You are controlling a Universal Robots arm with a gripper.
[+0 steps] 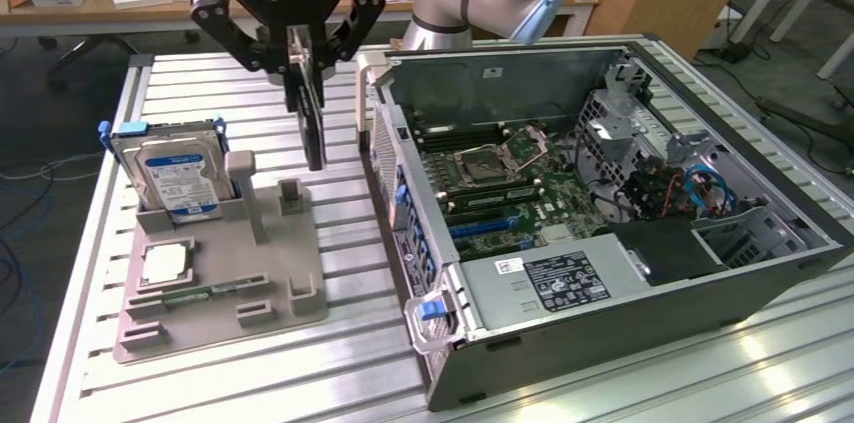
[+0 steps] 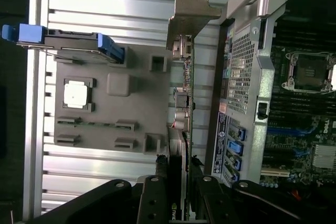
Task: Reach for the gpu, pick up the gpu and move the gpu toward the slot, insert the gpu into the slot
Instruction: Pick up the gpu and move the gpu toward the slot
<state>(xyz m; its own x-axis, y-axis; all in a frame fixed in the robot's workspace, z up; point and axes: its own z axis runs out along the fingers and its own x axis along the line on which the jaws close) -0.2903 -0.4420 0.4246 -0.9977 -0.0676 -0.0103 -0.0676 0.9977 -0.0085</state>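
Black gripper [image 1: 302,71] jaws clamped on the gpu [image 1: 314,118] | card hangs edge-on above the grey tray [image 1: 267,283], beside the open case [image 1: 587,338] | pickup done | slot [image 1: 487,228] empty, insertion left

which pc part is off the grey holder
The thin dark gpu card, clamped in the black gripper; the blue-silver hard drive, square silver processor and green memory stick sit in the grey holder.

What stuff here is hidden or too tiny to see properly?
- Exterior view: the gpu hangs edge-on in the gripper, so its fan side is hidden.
- Wrist view: the gripper's body is cut off by the frame edge.
- Exterior view: the hard drive label's print is too small to read.
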